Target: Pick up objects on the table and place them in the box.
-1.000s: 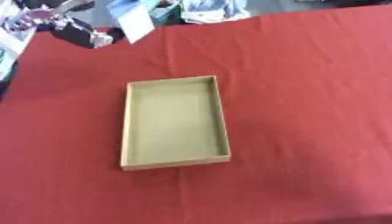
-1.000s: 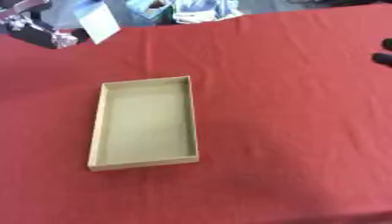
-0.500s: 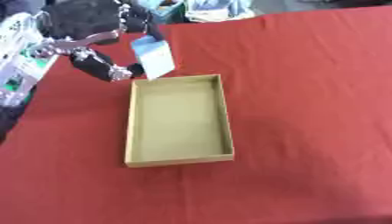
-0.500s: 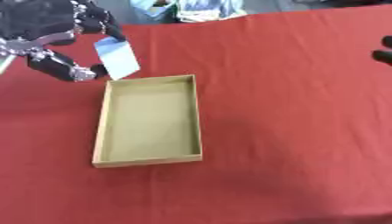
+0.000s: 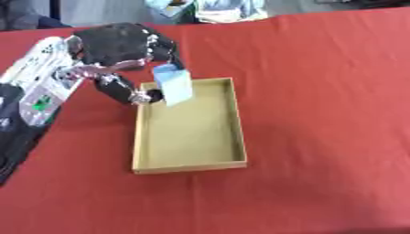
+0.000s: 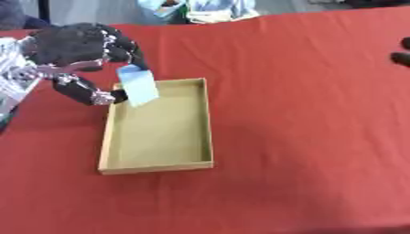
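A shallow tan cardboard box (image 5: 189,167) lies open on the red table, long side running away from me. My left hand (image 5: 124,45) hangs over the box's far left corner, its fingers and thumb pinched on a small pale blue packet (image 5: 173,85) that dangles above the box's far end. Inside, the box shows only its bare tan floor. Of my right hand (image 6: 402,51) only dark fingertips show at the right edge of the right eye view; their pose is unclear.
The red cloth (image 5: 320,114) covers the table all around the box. Light-coloured clutter (image 5: 210,8) lies beyond the table's far edge. My left arm (image 5: 36,96) comes in along the left side.
My left hand has come down and to the right with the blue packet, from the table's far left corner to above the box's far end. The box has stayed put.
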